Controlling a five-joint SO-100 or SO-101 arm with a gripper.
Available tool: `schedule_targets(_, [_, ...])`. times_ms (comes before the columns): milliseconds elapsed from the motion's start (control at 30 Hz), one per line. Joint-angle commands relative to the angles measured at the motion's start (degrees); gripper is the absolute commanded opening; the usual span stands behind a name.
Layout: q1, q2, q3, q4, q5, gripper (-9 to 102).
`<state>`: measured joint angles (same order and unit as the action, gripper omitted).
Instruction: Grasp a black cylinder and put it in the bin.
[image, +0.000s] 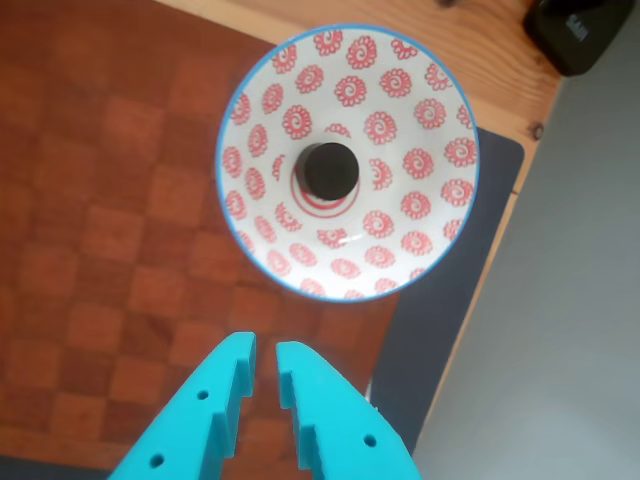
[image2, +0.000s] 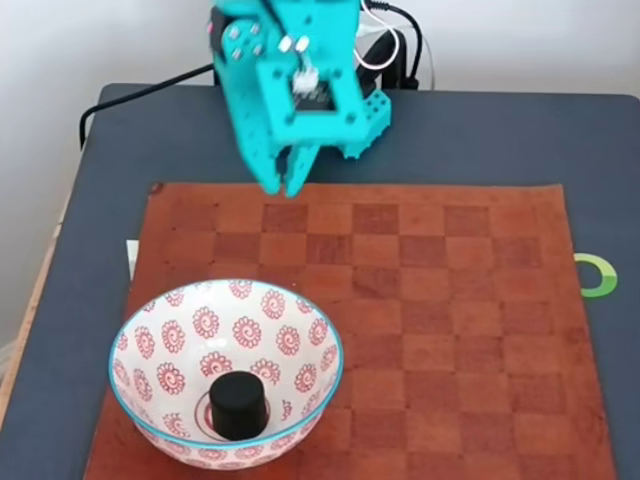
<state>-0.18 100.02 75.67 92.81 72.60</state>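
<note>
black cylinder (image2: 238, 402): it stands upright at the bottom of the bin, in the lower left of the fixed view. In the other view (image: 330, 169) it sits near the top middle of the frame, seen from above. It is short, fat and dull black, with a flat round top.

bin (image2: 135, 335): a white bowl with red swirl flowers all over and a thin blue rim. In the other view (image: 440, 110) a red ring shows around the foot of the cylinder.

end effector (image2: 287, 185): it hangs in the air at the top middle of the fixed view, tips pointing down, well apart from the bin. In the other view (image: 266, 358) it comes in from the bottom edge. Its two bright blue-green fingers (image: 305, 400) are a little apart, with nothing between them.

arm (image2: 290, 80): blue-green, bent forward at the top of the fixed view.

mat (image2: 450, 300): brown with checker squares, under the bin.

surface (image2: 480, 130): dark grey, under the mat.
</note>
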Motion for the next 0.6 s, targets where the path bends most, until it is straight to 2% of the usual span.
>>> schedule_targets(0, [-2.72,8.96,3.34,0.00,1.93,0])
schedule_targets(567, [-21.71,39.81,32.43,-0.44,18.19,0])
